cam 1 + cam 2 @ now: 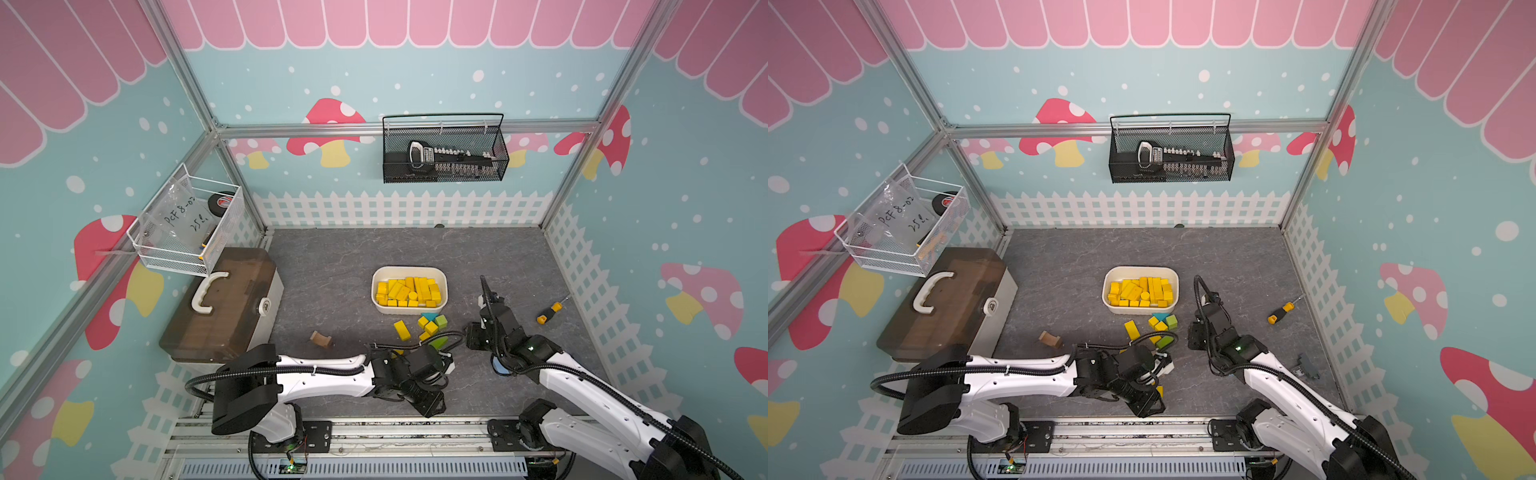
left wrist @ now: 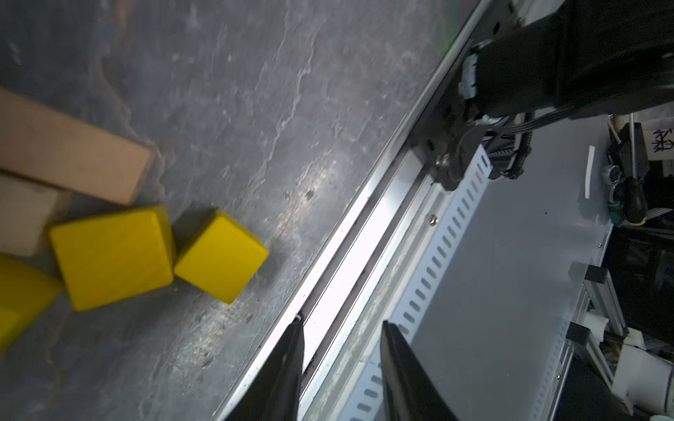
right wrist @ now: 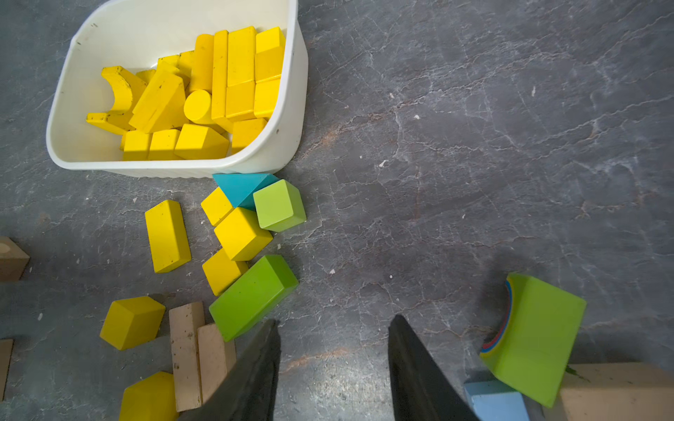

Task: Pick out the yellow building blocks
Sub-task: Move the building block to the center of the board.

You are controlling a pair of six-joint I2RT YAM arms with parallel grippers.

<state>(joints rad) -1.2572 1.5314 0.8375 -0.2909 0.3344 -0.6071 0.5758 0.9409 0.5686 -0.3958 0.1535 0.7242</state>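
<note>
though the left gripper [image 2: 341, 322] hangs empty, fingers apart, beside loose yellow building blocks [image 2: 113, 255], most already lie in the white tub [image 3: 291, 138]; i judge the left, not the right gripper [image 3: 334, 320], also apart and empty, must next descend on a loose one.

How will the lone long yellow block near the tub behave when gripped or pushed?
The long yellow block looks rigid, so likely no flex. Lying flat on a broad face, it should slide rather than roll. Smooth paint may slip.
</note>
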